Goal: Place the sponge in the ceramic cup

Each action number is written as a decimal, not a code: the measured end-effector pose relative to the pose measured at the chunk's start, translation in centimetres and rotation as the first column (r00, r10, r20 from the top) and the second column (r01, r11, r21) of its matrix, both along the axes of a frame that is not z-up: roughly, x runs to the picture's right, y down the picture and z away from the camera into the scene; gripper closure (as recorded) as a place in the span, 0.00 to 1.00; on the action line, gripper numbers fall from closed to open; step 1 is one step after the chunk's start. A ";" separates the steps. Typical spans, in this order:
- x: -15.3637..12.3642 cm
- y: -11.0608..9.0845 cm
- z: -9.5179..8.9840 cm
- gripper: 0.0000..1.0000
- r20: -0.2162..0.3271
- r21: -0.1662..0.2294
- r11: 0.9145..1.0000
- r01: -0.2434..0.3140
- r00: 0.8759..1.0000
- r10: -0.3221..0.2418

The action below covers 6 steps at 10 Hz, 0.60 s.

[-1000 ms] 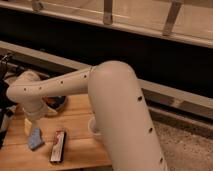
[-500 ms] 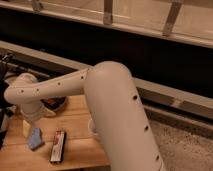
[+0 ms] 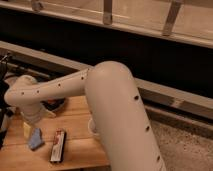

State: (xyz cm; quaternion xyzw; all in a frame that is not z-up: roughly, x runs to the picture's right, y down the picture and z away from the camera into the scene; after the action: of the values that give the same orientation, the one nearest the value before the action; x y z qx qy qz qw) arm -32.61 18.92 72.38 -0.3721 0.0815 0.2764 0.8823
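White arm (image 3: 115, 100) bends left over wooden worktop (image 3: 75, 120). Claw (image 3: 31, 125) low near left edge, just above blue sponge (image 3: 35, 140). Dark packet (image 3: 58, 146) lies beside sponge. Dark bowl (image 3: 54, 104) behind. Pale shape, possibly the cup (image 3: 92, 127), mostly hidden by arm.

The arm's thick white upper link (image 3: 120, 115) rose from the lower right and stood over the right edge of the tabletop (image 3: 80, 120), filling much of the view. From its rounded top a slimmer white forearm (image 3: 55, 90), marked with a row of small dark holes, reached leftward above the tabletop's back half. At the tabletop's left end the arm bent sharply at a rounded joint (image 3: 20, 96) and its short wrist section (image 3: 35, 114) pointed down and slightly rightward. The gripper (image 3: 28, 131) hung low over the tabletop's left front part, close to the surface.
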 end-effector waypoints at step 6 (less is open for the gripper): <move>-2.7 1.4 4.0 0.11 0.127 0.062 0.989 -0.137 0.984 0.128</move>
State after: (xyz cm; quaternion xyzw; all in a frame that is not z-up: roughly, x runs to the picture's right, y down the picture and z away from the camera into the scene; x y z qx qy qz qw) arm -35.30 20.34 76.39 -0.3616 -0.0076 0.3138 0.8779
